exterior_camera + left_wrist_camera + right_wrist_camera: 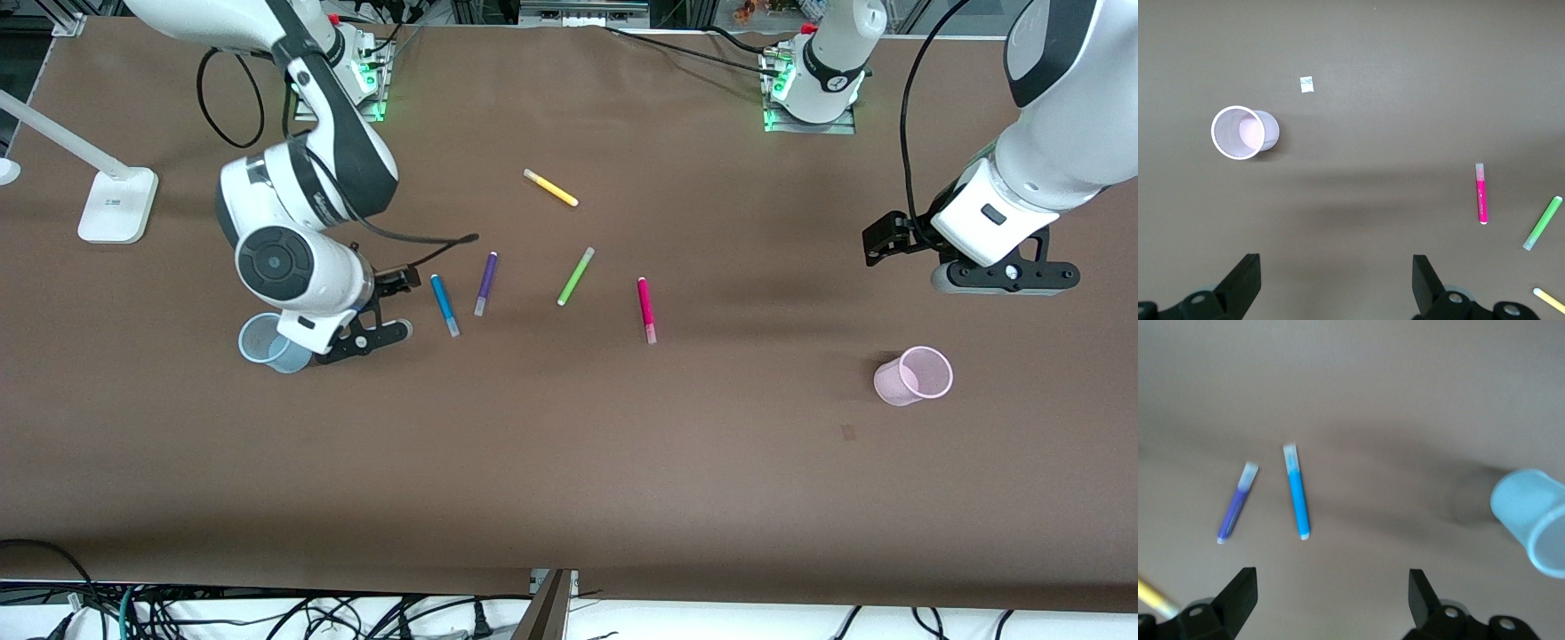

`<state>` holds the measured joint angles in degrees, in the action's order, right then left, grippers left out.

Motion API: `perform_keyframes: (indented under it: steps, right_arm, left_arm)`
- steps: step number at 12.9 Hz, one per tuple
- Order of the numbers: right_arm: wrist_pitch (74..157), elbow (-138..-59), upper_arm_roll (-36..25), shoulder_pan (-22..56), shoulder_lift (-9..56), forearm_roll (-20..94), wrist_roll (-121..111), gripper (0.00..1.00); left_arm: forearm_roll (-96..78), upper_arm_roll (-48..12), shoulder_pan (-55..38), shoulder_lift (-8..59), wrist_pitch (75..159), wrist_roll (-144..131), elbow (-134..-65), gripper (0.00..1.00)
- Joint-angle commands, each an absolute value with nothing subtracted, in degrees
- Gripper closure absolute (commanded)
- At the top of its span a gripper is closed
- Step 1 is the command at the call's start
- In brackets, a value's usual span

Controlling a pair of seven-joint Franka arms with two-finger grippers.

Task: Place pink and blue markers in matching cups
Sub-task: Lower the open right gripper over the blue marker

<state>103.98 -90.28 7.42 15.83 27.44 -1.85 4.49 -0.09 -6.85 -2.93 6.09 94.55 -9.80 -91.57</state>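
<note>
Both grippers hang wide open, empty: right gripper (378,311) mid-left, between blue cup (264,342) and blue marker (444,305); left gripper (969,258) upper right, above pink cup (916,376), pink marker (646,309) centre, apparently each poised for its colour.

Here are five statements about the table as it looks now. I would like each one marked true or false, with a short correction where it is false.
1. The pink marker lies in the pink cup. False: it lies on the table, apart from the cup.
2. The blue marker lies beside the purple pen. True.
3. The right gripper holds the blue marker. False: its jaws are open and empty, between the blue cup and that marker.
4. The left gripper is open. True.
5. Both cups stand upright. True.
</note>
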Motion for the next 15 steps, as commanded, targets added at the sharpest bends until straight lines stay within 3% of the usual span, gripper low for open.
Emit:
perform_keyframes:
  steps: [1,9,15]
  right_arm:
    - [112.99,-97.19,7.12,16.70,26.63,-1.41,5.62,0.00]
    - [131.02,-108.44,7.03,19.51,28.65,-1.49,6.86,0.00]
    - [140.35,-110.04,6.94,20.21,33.30,-2.20,6.68,0.00]
  left_arm:
    - [0.09,-7.12,-2.37,6.86,93.34,-8.44,-89.82,0.00]
    - [0.09,-7.12,-2.37,6.86,93.34,-8.44,-89.82,0.00]
    - [0.09,-7.12,-2.37,6.86,93.34,-8.44,-89.91,0.00]
